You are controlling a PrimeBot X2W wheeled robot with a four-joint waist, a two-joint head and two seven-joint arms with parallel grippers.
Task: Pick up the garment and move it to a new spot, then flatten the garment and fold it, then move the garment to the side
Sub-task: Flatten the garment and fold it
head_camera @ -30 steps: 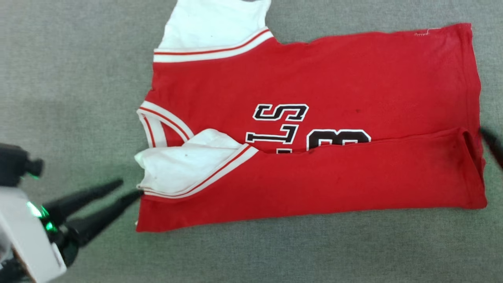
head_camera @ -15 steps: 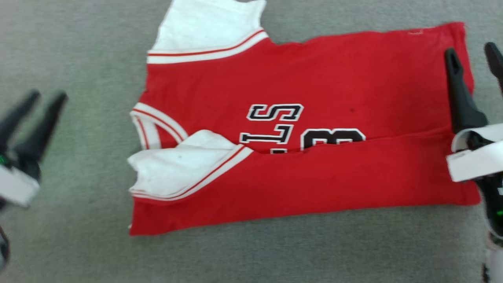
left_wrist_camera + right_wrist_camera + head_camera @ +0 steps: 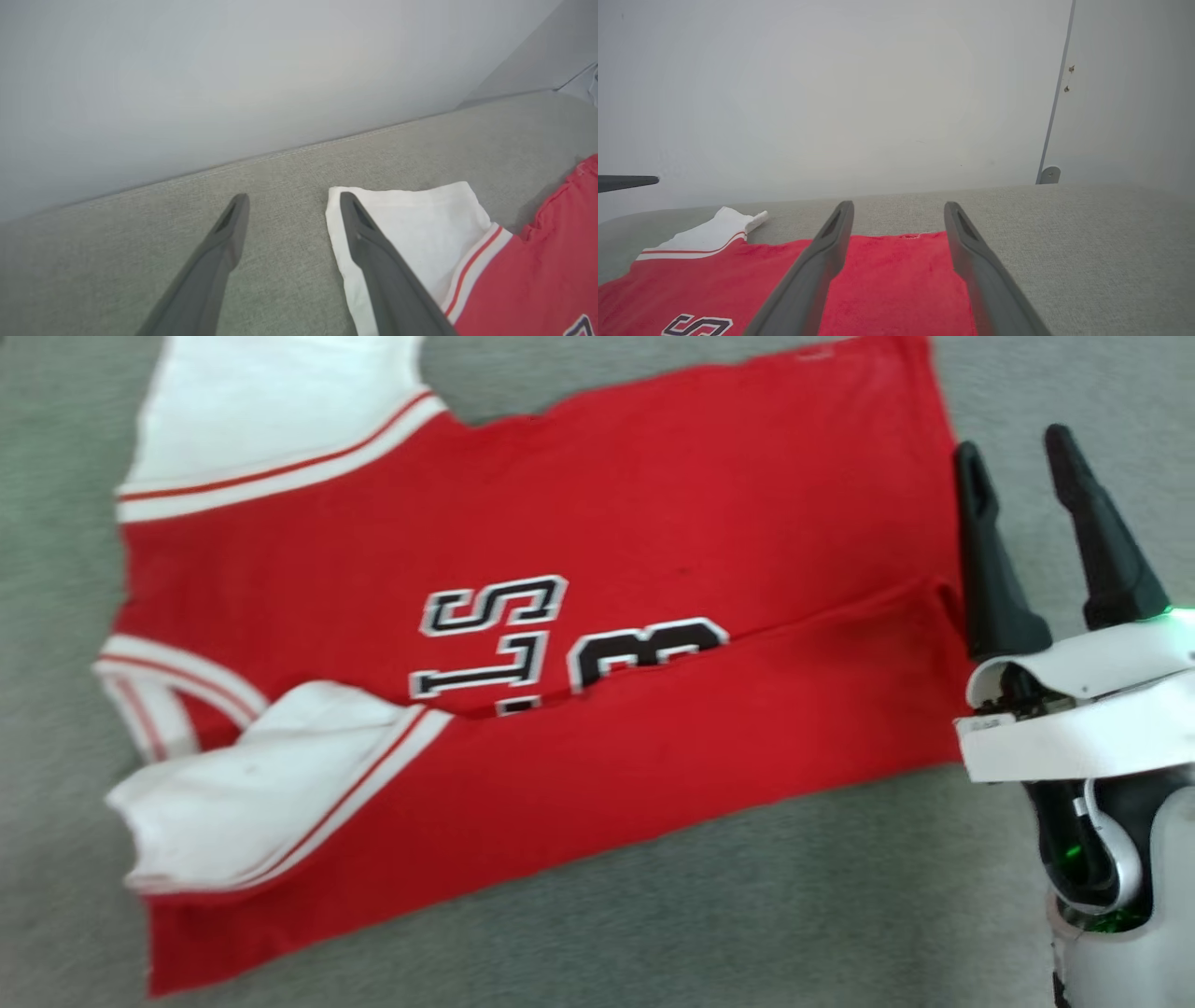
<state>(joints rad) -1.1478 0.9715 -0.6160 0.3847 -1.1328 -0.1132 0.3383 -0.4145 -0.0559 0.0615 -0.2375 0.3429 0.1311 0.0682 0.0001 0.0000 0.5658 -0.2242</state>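
Observation:
The garment (image 3: pixel 653 504), a red jersey with black lettering, lies flat on the grey fabric surface (image 3: pixel 653 924). Its near long side is folded up over the middle, and a white sleeve (image 3: pixel 271 775) lies on that fold at the lower left. My right gripper (image 3: pixel 1013 446) is open just off the hem at the right; in the right wrist view its open fingers (image 3: pixel 899 207) hover over the garment's (image 3: pixel 887 280) far hem corner. My left gripper (image 3: pixel 294 199) is open above the surface, its right finger (image 3: pixel 373 247) over the edge of the far white sleeve (image 3: pixel 420 219).
A pale wall (image 3: pixel 831 93) rises right behind the grey surface's far edge. A wall seam with a small metal bracket (image 3: pixel 1049 175) stands at the right. A dark finger tip (image 3: pixel 626 183) enters the right wrist view at its left edge.
The head camera has shifted, so the garment sits lower-left and tilted. My right gripper has come in beside the hem. My left gripper has left the head view. Both stayed open.

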